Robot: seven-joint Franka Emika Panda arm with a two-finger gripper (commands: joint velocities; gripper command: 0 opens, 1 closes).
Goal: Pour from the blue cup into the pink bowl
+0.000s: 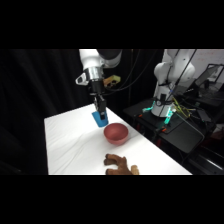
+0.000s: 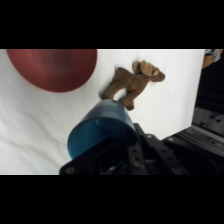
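Now, largest thing first.
Table: the white table (image 1: 70, 145) carries everything in play, and its bare surface fills the wrist view under the cup.
Arm: the white arm (image 1: 92, 62) comes down from above over the far part of the table.
Bowl: the pink bowl (image 1: 116, 134) sits on the table, upright and open, just beside and below the cup in the side view; in the wrist view its rim shows at the upper left (image 2: 52, 70).
Toy: a brown stuffed animal (image 1: 119, 164) lies near the front edge, apart from the bowl; the wrist view shows it just beyond the cup.
Cup: the blue cup (image 1: 100, 118) hangs in the air, clear of the table, beside the bowl's rim; in the wrist view it is tilted, its body reaching out from the black linkage (image 2: 97, 135).
Gripper: the gripper (image 1: 101, 114) is clamped on the cup, fingers pinching its wall, one inside and one outside.
Step in hand: I judge this the carry stage, with the cup held in the air on its way to being set down; nothing can be seen leaving the cup.
Next move: it likely calls for shifting the cup's mouth over the bowl's opening and rolling the wrist further, keeping the grip firm so the cup does not slip.
Contents: I cannot tell what, if anything, is in the cup or bowl.
Writing: no brand, label or readable text shows on any of these things.
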